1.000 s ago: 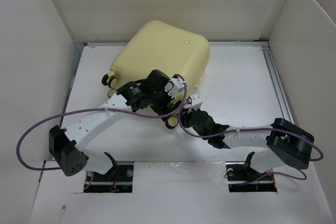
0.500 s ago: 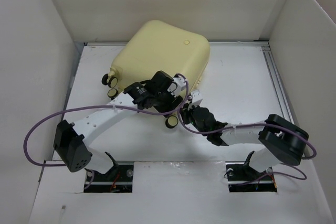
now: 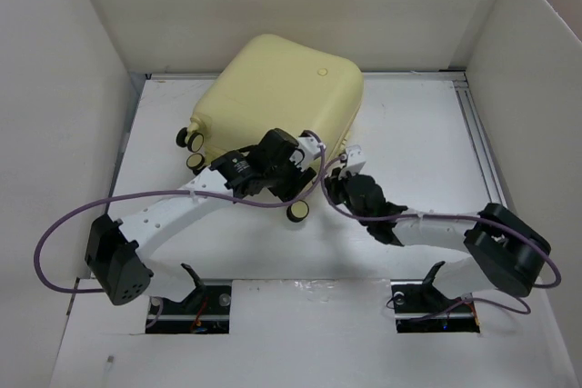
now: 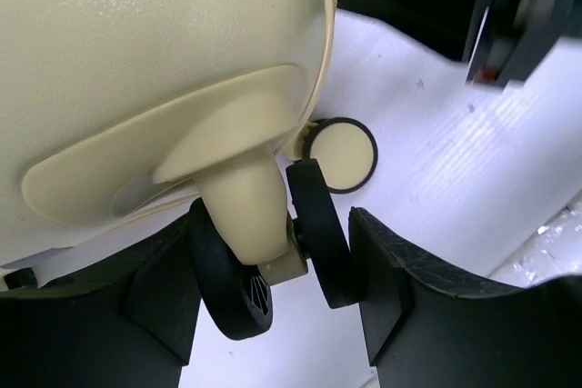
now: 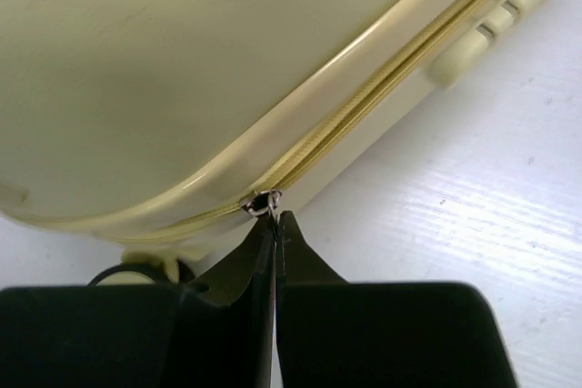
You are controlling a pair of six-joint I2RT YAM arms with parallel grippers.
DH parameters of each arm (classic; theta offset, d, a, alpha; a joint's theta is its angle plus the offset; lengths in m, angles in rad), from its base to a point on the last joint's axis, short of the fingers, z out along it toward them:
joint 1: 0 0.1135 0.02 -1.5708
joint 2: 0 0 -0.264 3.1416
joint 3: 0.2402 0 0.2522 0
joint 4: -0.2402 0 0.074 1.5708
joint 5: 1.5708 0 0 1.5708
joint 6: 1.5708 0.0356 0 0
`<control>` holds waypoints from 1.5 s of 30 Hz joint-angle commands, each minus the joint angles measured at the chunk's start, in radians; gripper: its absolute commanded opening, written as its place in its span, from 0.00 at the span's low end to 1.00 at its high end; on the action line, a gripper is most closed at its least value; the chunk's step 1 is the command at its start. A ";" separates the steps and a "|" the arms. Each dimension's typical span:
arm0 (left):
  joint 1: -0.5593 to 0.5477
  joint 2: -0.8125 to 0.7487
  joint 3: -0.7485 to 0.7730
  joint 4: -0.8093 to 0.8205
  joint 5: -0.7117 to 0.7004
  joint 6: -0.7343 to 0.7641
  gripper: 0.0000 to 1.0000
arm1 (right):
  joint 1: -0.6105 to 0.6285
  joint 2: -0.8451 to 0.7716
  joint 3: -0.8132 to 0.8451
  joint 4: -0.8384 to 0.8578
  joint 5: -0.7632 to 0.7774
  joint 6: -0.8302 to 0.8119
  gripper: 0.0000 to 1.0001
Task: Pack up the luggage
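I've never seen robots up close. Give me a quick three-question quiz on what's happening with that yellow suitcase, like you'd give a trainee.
1. True or false: the luggage lies open with its lining showing.
2. The right end effector has its tips shut at: A a strap; B the zipper pull; C a lock.
3. Which part of the luggage sits between the fingers of the left end effector?
Key: 1 false, the shell is closed. 2 B. 3 a black wheel at one corner.
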 commanded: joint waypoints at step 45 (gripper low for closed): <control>0.423 -0.247 0.285 -0.187 0.404 0.315 0.95 | -0.805 0.936 1.161 0.677 -1.392 0.102 0.00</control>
